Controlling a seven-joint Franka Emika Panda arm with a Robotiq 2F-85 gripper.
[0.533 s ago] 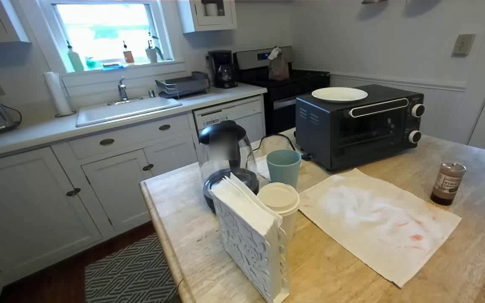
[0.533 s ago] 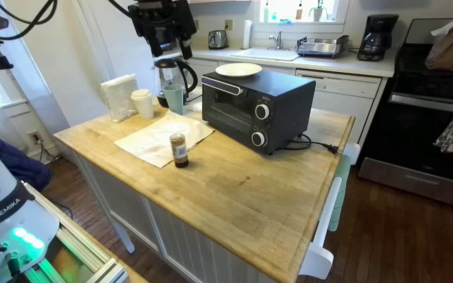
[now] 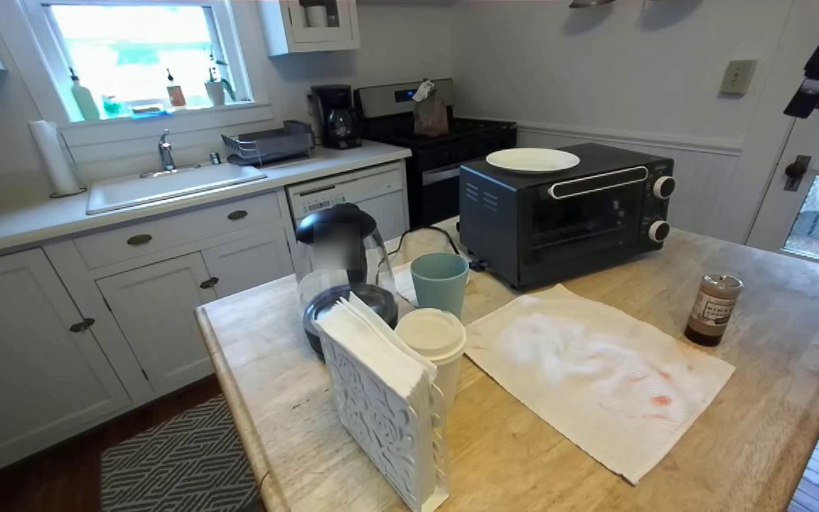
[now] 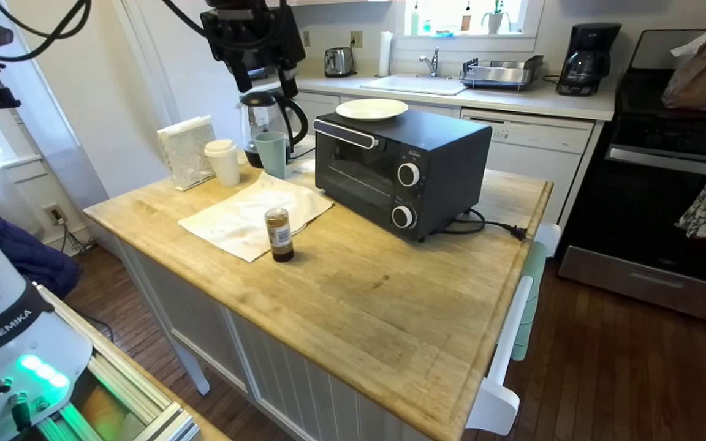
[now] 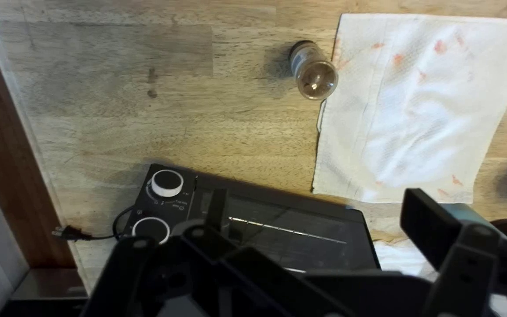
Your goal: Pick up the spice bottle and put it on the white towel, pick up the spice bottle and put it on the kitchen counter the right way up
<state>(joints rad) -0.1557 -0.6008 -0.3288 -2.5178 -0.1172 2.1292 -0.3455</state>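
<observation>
The spice bottle [image 3: 714,311] stands on the pale wooden kitchen counter [image 4: 377,306], close beside the white towel [image 3: 594,370]. Its clear round glass end faces up and its dark band is at the bottom. It also shows in an exterior view [image 4: 279,236] and in the wrist view [image 5: 308,66], at the towel's edge. The towel lies flat and wrinkled with reddish stains, also in the wrist view [image 5: 412,132]. My gripper [image 4: 267,86] is high above the counter, apart from the bottle. In the wrist view its fingers [image 5: 324,215] are wide apart with nothing between them.
A black toaster oven [image 4: 402,171] with a white plate [image 4: 371,109] stands behind the towel. A teal mug [image 3: 439,281], a lidded white cup [image 3: 431,334], a glass kettle [image 3: 345,270] and a napkin holder [image 3: 381,419] stand along the towel's other side.
My gripper has come down slightly, and more of it shows at the upper right of an exterior view. That view itself has shifted sideways. The bottle and towel have not moved.
</observation>
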